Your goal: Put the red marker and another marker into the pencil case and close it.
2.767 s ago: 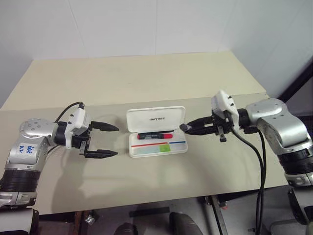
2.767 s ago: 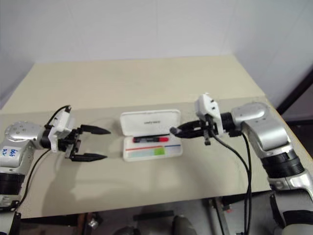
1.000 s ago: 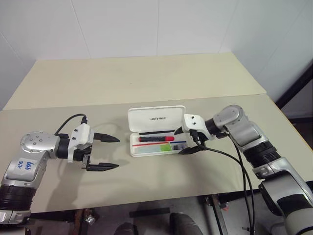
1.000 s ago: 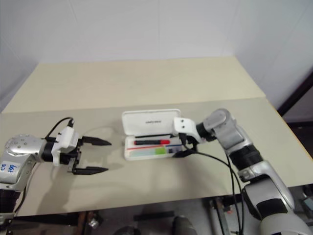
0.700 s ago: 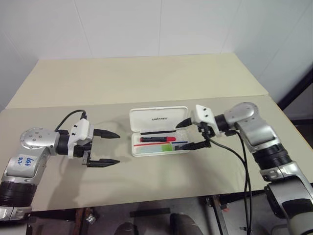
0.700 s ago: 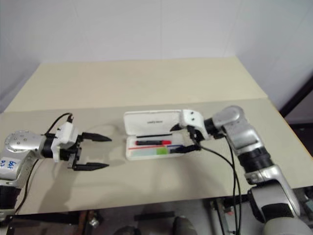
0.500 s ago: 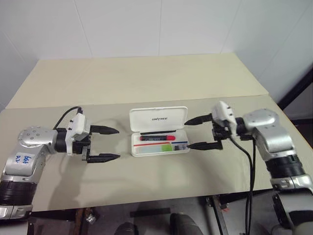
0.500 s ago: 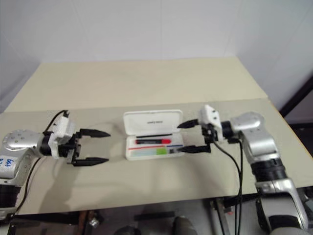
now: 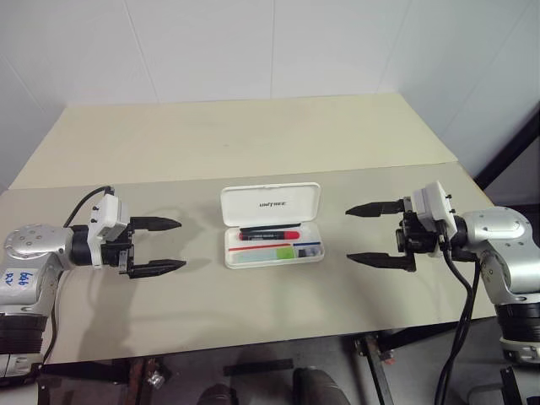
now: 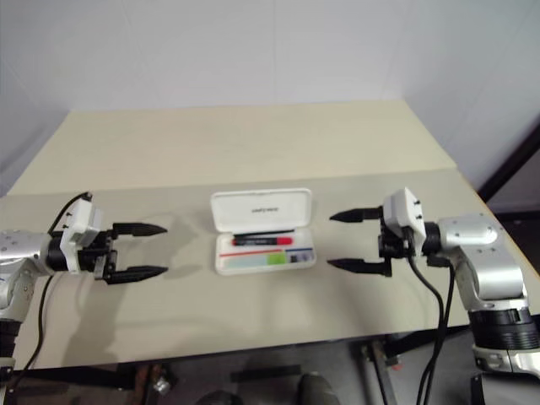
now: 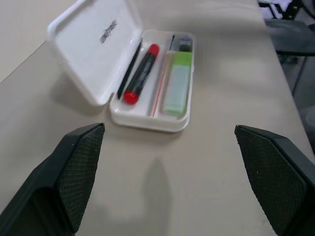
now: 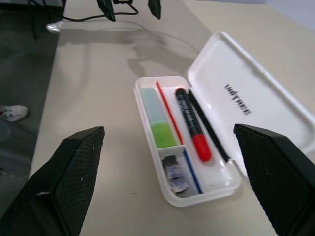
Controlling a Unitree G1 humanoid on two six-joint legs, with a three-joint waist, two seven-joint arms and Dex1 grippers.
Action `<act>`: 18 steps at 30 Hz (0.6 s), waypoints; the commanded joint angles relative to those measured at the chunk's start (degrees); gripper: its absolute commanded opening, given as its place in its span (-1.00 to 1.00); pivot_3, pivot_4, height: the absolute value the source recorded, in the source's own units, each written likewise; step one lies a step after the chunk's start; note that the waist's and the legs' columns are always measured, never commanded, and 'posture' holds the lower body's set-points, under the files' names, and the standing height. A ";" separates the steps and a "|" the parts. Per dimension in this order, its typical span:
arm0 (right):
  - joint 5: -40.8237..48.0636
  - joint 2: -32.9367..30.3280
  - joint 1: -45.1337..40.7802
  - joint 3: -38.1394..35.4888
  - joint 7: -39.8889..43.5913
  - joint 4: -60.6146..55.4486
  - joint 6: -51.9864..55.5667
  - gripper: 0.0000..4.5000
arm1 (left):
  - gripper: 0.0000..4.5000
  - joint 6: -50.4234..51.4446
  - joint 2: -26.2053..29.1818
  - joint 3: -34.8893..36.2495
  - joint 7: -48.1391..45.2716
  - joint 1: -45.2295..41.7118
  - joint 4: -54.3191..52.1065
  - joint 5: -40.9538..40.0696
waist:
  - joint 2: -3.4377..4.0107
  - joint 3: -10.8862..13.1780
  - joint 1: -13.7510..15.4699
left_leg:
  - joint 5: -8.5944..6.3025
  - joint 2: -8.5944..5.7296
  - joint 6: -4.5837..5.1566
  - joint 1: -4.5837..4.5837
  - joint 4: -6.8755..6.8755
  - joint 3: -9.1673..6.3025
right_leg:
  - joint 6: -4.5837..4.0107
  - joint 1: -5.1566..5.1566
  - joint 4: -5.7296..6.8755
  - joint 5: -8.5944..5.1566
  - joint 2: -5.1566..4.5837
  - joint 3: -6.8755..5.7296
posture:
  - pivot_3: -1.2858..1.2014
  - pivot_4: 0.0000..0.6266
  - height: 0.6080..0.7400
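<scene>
Pencil case (image 9: 272, 228) is seen open at mid-bench (image 9: 253, 143), lid tipped back w/ logo side up. Red marker (image 12: 192, 125) is laid in the tray's long slot beside the lid hinge; pale green block (image 12: 156, 120) is laid in the other slot, past the thin red divider; small dark clip-like item (image 12: 173, 174) sits in the end pocket. Left gripper (image 9: 160, 245) is held left of the case, fingers spread wide, nothing gripped. Right gripper (image 9: 371, 234) is held right of it, fingers likewise wide apart, empty. Both are well apart from the case.
</scene>
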 commanded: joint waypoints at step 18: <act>0.87 0.82 -1.82 -0.67 -3.18 0.15 -1.71 1.00 | -0.98 4.68 -3.90 3.66 5.35 -2.34 -2.46 -4.68 | 0.00 0.00 0.06 | -0.01 0.01 0.02 -0.02 -0.03 -0.01 | 0.00 0.00 -0.06 0.00 0.00 0.00 | 0.03 -0.52 1.00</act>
